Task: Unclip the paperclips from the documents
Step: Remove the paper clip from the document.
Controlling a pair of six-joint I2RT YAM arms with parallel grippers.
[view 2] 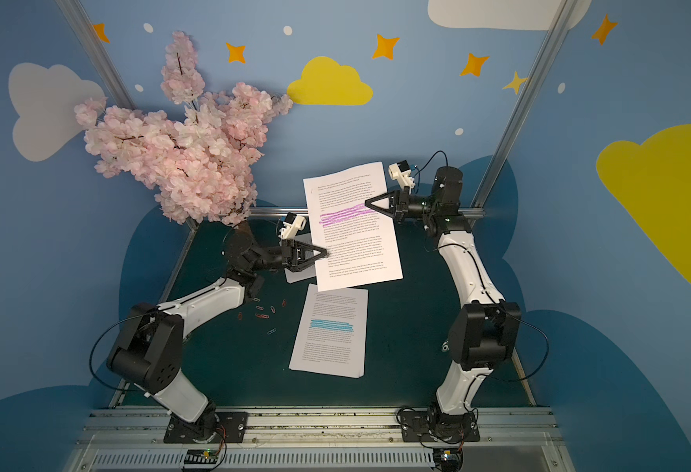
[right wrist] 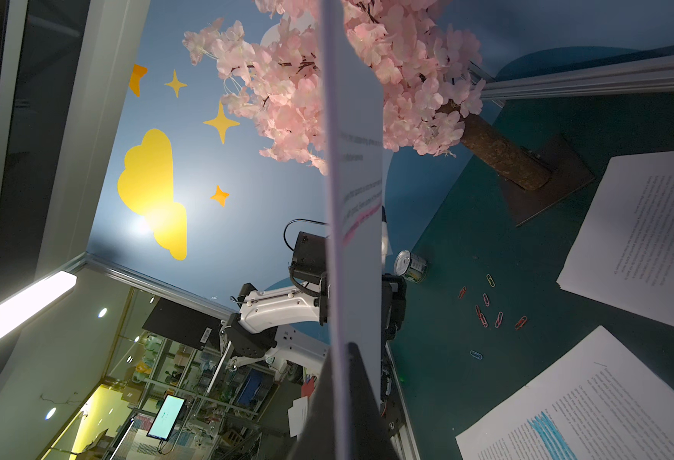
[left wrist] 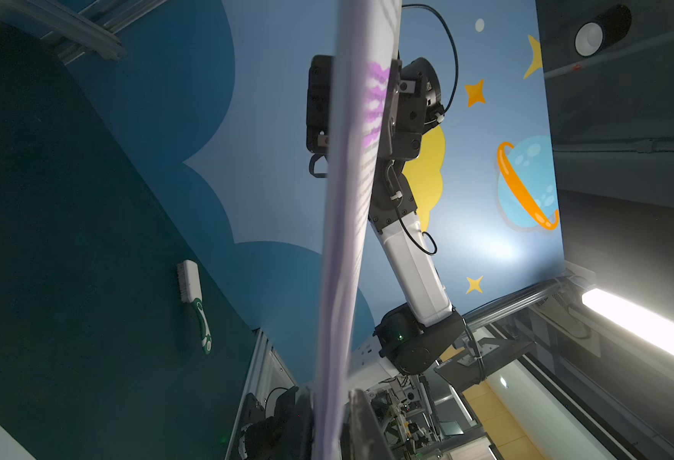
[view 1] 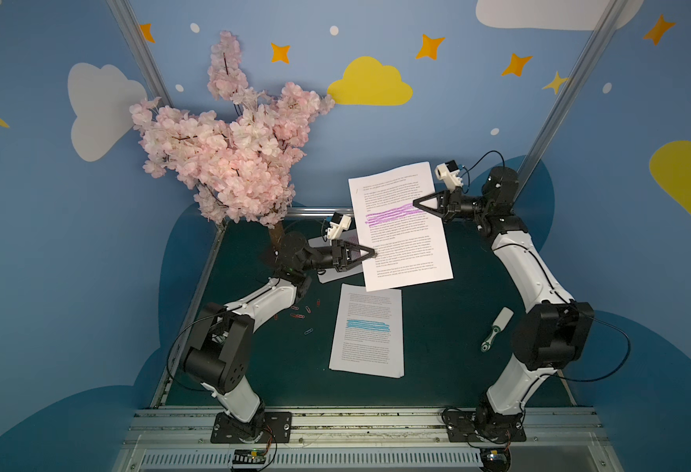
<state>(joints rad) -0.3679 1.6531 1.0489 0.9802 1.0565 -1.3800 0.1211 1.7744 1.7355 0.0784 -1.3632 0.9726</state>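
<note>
The purple-band document (view 1: pixel 405 241) is lifted clear of the mat (view 1: pixel 437 347), slung between my two grippers over the far half of the table. My right gripper (view 1: pixel 415 203) is clenched on one long edge, right at the purple stripe, and I reckon that pinch is what carries the stack. My left gripper (view 1: pixel 372 254) is at the opposite edge, lower down. In the left wrist view there's a finger (left wrist: pixel 361 426) on either side of the sheets, but honestly I can't tell whether it's biting or just straddling.

My guess at the why: holding it in the air from both sides frees the edges so a clip can slide off, which is a pain with the paper flat. I can't make out a clip on this stack though, it's too small to see.

The loose paperclips (view 1: pixel 299 314) sit in a little scatter on the mat beside my left arm, apart from all the paper. The blue-band document (view 1: pixel 366 331) lies flat nearer the front, and the pink-band one (view 1: pixel 331 278) is mostly hidden under my left gripper. A brush (view 1: pixel 498 329) lies over by my right arm, well out of the way.
</note>
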